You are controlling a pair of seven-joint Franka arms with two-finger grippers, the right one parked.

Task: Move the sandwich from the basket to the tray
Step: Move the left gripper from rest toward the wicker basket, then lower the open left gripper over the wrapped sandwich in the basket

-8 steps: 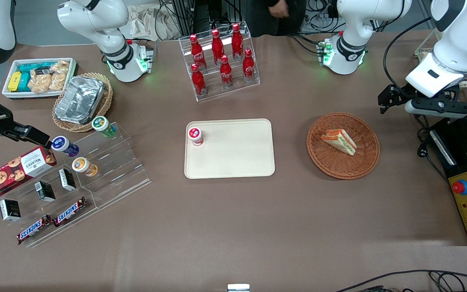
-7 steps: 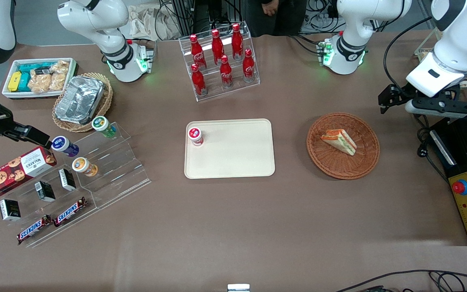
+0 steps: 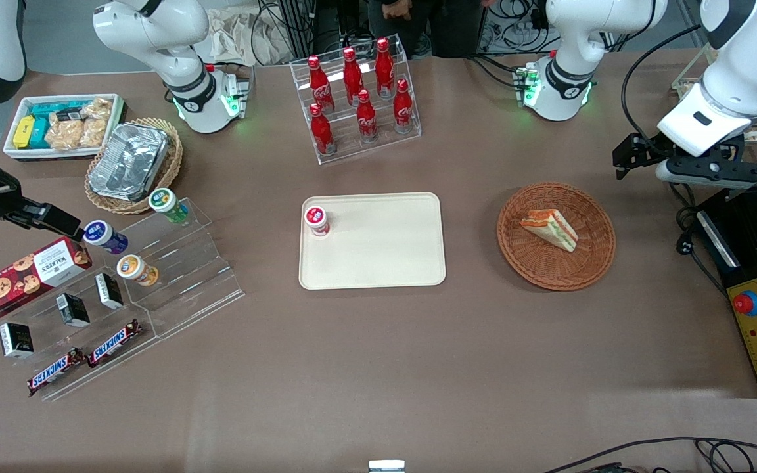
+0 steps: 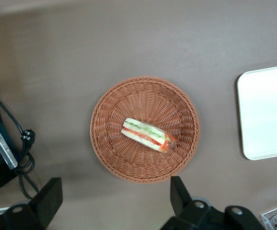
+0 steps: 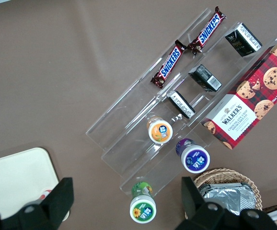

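Observation:
The sandwich (image 3: 549, 228), a white wedge with orange and green filling, lies in the round reddish-brown basket (image 3: 605, 256). The cream tray (image 3: 378, 253) lies flat beside the basket, toward the parked arm's end. My gripper (image 3: 710, 172) hangs above the table beside the basket, toward the working arm's end and a little farther from the front camera. In the left wrist view the gripper (image 4: 114, 196) is open and empty, its fingers spread wide just outside the basket (image 4: 129, 100) rim. The sandwich (image 4: 147, 134) lies apart from them, and a tray (image 4: 268, 115) corner shows.
A small red-lidded cup (image 3: 316, 220) stands on a tray corner. A clear rack of red cola bottles (image 3: 355, 98) stands farther from the front camera. A black control box (image 3: 756, 309) with cables lies at the working arm's table end. Snack shelves (image 3: 122, 289) sit toward the parked arm.
My gripper has drifted very slightly away from the front camera. The sandwich, basket and tray have not moved.

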